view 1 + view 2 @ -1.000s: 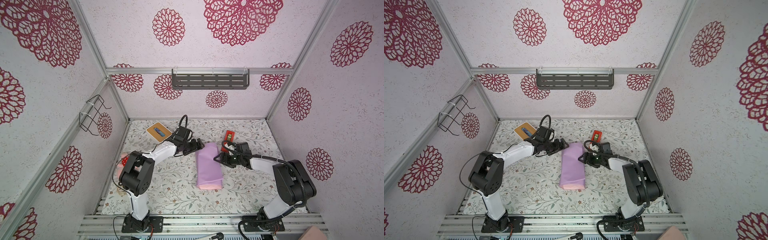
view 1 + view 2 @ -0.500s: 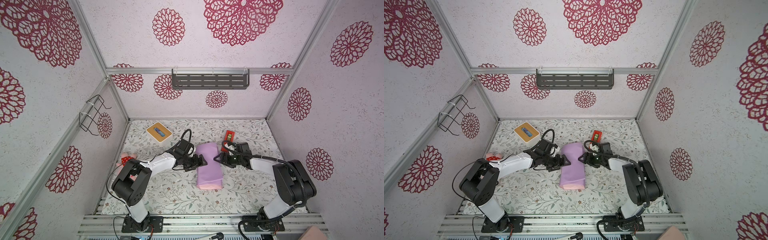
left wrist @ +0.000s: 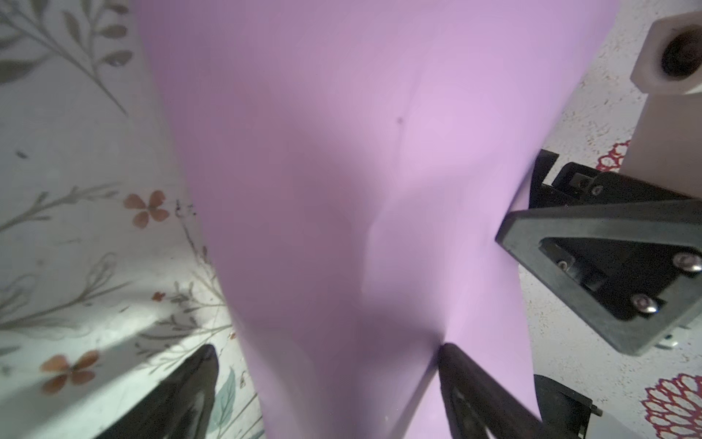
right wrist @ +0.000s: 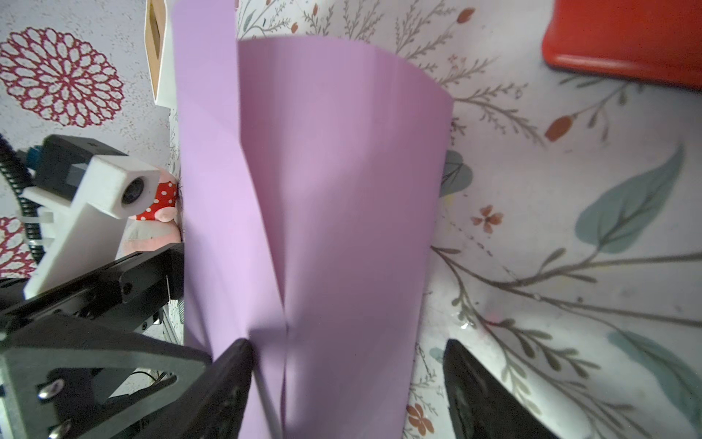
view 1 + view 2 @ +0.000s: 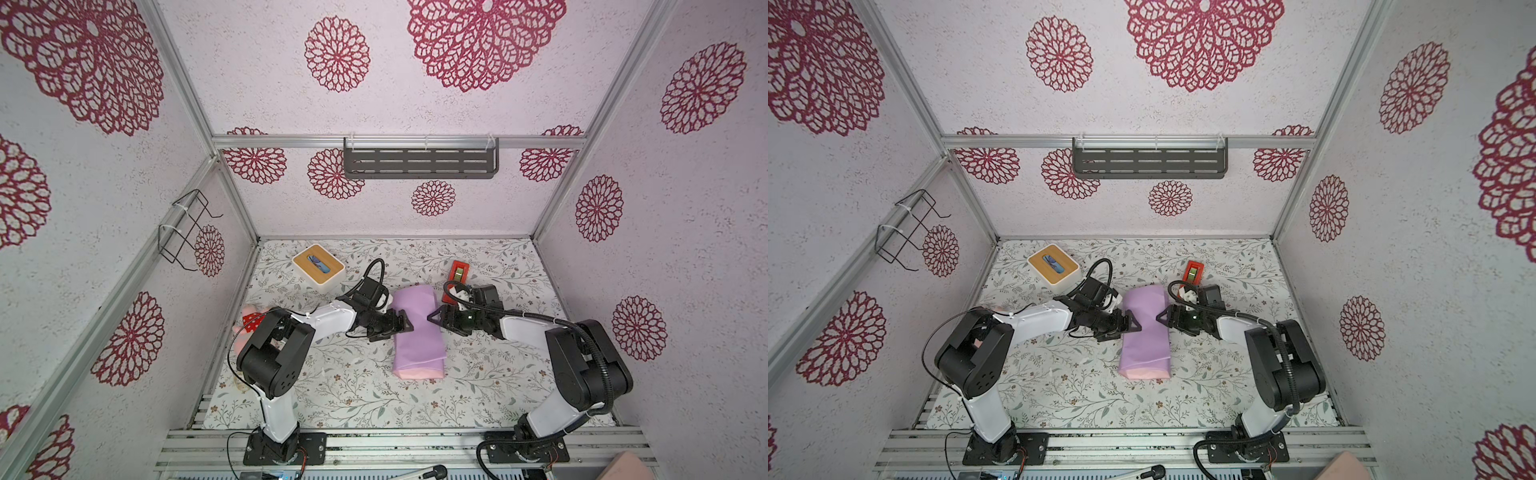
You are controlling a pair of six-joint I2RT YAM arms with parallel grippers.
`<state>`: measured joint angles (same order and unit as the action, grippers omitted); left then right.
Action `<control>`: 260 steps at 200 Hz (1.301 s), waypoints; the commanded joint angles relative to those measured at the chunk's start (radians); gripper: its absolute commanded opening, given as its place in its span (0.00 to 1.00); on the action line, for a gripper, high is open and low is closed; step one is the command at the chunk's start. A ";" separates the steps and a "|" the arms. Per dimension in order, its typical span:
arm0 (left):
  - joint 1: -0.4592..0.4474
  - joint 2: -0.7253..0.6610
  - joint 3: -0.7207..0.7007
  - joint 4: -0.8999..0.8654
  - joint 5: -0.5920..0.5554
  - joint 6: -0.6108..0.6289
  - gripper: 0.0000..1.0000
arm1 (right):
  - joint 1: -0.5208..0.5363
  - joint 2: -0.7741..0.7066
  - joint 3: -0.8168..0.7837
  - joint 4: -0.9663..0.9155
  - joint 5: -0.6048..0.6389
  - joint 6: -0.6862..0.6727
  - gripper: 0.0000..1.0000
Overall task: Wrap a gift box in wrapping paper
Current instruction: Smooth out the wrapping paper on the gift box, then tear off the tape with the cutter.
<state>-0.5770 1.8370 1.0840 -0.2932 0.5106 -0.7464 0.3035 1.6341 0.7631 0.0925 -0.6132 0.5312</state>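
Paper: your wrapping paper (image 5: 417,332) lies folded into a long bundle in the middle of the floral table covering (image 5: 353,395), lilac face outward, with pale pink showing at the end nearest the arm bases
Box: you cannot see the gift box in any view, and whether it sits inside the bundle cannot be told
Left tool: your left gripper (image 5: 401,326) is at the bundle's left side, about halfway along, jaws spread wide and pinching nothing
Left wrist view: the paper runs up between the jaws; one fingertip (image 3: 456,365) presses a dent into the lilac face, the other (image 3: 197,365) sits just clear of the paper, over the covering
Right tool: your right gripper (image 5: 436,322) faces it from the bundle's right side, jaws likewise spread, gripping nothing
Right wrist view: one fingertip (image 4: 235,365) meets the edge of the overlapping flap, the other (image 4: 467,372) stands apart from the paper
Tips: in both top views the two grippers point at each other across the bundle, near but apart
Seam: one lilac flap overlaps the other along the bundle's length
Tissue box: the white tissue box (image 5: 318,269) with a wooden slotted top stands towards the far left corner, well apart from the paper
Tape: the red tape dispenser (image 5: 457,274) lies just beyond your right gripper, near the bundle's far end
Toy: a plush toy (image 5: 249,322) with red polka dots rests against the left wall
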 commanded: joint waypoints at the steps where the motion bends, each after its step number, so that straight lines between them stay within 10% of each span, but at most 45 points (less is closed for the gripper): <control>1: 0.005 0.034 -0.008 -0.047 -0.046 0.038 0.92 | -0.002 0.013 -0.017 -0.159 0.092 -0.045 0.80; 113: 0.003 0.032 -0.015 -0.132 -0.106 0.096 0.91 | -0.122 -0.135 0.221 -0.354 0.140 -0.089 0.88; 260: -0.006 0.039 0.002 -0.138 -0.112 0.100 0.90 | -0.224 0.222 0.443 -0.097 0.077 0.104 0.52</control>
<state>-0.5789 1.8389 1.1072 -0.3264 0.4812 -0.6758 0.0792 1.8454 1.1744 -0.0456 -0.5041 0.6075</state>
